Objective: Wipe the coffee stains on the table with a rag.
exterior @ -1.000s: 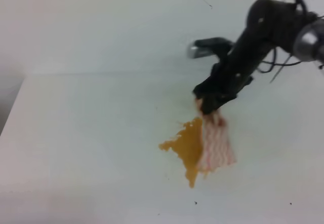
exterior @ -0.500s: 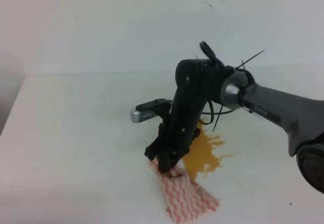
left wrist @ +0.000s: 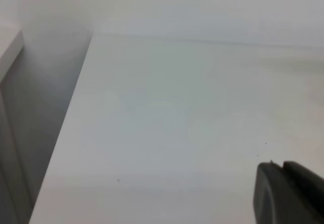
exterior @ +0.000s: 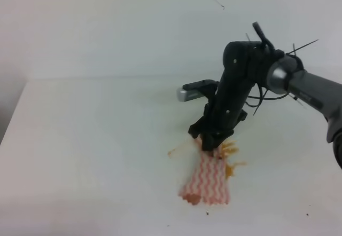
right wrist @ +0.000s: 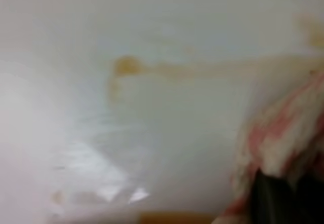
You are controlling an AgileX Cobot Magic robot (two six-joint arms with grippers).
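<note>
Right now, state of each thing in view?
rag: pinched at top end by right gripper, flat on the table, lower corner stained brown.
coffee stains: mostly covered, orange showing beside the rag.
right gripper: shut on rag.
table: faint smear left of rag.

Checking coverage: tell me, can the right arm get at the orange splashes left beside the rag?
Probably yes: the right gripper holds the rag right beside the remaining stain, and the table around it looks bare.

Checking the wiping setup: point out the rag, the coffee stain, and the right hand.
rag (exterior: 207, 185), exterior high view, middle of the striped cloth.
coffee stain (exterior: 231, 167), exterior high view, orange patch right of the cloth.
right hand (exterior: 211, 146), exterior high view, tips pinching the cloth's top.
</note>
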